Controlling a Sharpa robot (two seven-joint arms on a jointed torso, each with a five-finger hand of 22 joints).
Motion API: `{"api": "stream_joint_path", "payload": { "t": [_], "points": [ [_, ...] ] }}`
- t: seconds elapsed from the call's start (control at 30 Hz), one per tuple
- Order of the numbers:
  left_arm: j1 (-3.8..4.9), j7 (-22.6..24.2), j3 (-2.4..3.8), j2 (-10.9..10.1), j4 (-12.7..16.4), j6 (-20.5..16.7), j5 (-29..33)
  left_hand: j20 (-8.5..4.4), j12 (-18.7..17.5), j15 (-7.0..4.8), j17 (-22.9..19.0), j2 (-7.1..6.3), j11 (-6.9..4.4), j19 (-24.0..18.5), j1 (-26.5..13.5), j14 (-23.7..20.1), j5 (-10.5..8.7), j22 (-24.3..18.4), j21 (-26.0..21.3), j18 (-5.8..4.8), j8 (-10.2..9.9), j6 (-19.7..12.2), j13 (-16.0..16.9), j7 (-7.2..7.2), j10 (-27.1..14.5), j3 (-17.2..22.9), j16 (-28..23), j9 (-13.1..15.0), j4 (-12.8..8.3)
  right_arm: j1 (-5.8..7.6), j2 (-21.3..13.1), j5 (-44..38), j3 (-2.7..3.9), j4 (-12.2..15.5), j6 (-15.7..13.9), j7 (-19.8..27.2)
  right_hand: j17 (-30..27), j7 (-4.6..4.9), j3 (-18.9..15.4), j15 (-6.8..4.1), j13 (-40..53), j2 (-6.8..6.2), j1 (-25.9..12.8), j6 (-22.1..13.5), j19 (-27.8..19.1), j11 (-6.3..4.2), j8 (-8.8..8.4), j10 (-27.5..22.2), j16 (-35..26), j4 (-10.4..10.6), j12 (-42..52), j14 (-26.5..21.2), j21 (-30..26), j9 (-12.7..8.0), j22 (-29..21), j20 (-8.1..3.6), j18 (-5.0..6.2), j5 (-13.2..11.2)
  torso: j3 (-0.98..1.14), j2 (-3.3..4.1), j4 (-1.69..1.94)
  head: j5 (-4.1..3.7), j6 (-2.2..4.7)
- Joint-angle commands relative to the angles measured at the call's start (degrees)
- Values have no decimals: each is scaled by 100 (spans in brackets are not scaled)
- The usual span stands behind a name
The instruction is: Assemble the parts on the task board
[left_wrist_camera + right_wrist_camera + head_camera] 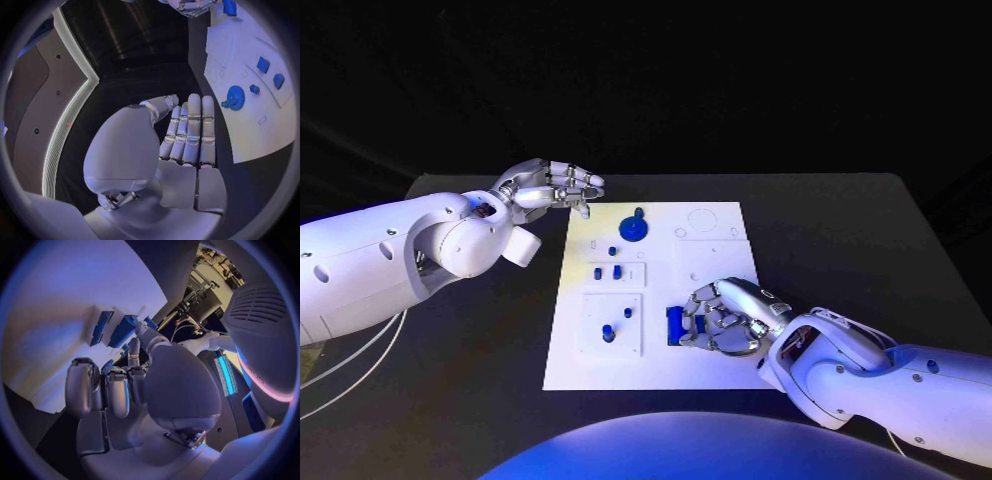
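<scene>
Presently, the task board is seen lying in the middle of the black table, with its long sides running away from the robot. The right hand is placed over the board's right edge, toward the near right corner, and its fingers are curled closed above an upright dark blue part; the part is not gripped, although it is partly hidden by the fingers. In the right wrist view the same blue part is seen beyond the fingertips, beside a second flat blue piece.

The left hand is held off the board, above the table near the board's far left corner. Its fingers are drawn together and bent, and nothing is held in them. In the left wrist view the fingers lie side by side with the palm bare.

A round blue gear rests near the far edge of the board. Small blue pegs stand in the left middle section, and further small blue pieces lie in the near left section.

Misalignment is the main risk: if a part is tilted when pressed down, it may jam or slip from the fingers. The board is unrestrained by the left hand, so a sideways push could shift it and disturb the seated pegs.
</scene>
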Motion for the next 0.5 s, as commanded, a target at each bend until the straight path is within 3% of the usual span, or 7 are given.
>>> {"api": "stream_joint_path", "payload": {
  "t": [0.03, 0.3, 0.5],
  "points": [
    [3, 28, 3, 9, 8, 87, -7, -1, 24, 10, -9, 32, -10, -50, 15, -37, 36, 6, 38, 74, 27, -34, 3, 197, -47, 28, -33, -9, -15, -3, 7, -193, 1, -23, -97, -215, 1290, -41, -12, -56, 1279, 12, 50, -1, 196, -45, 48, 451, 29, 26, 35, 553, 20, 10, 1167, -35, -51, -30, 1, 2, -4, 5, 1],
    [3, 29, 3, 19, -2, 91, -7, -1, 25, 12, -12, 30, -7, -57, 10, -36, 34, 17, 51, 72, 26, -36, 2, 200, -50, 35, -35, -12, -20, -3, 27, -281, 1, -100, -193, -358, 1294, -59, 32, -72, 1284, 115, 55, -20, 200, -62, 116, 455, 30, 106, 42, 554, 26, 19, 1169, -50, -53, -35, 5, 0, -3, -2, 1],
    [2, 31, 3, 21, -5, 92, -7, -1, 25, 12, -12, 30, -7, -57, 10, -36, 34, 17, 51, 72, 26, -36, 2, 200, -50, 35, -35, -12, -20, -3, 13, -240, 2, -91, -218, -292, 1296, -60, 35, -73, 1285, 121, 54, -24, 199, -63, 121, 456, 31, 113, 44, 554, 23, 19, 1168, -51, -52, -36, 3, -1, -7, 3, 1]
  ]
}}
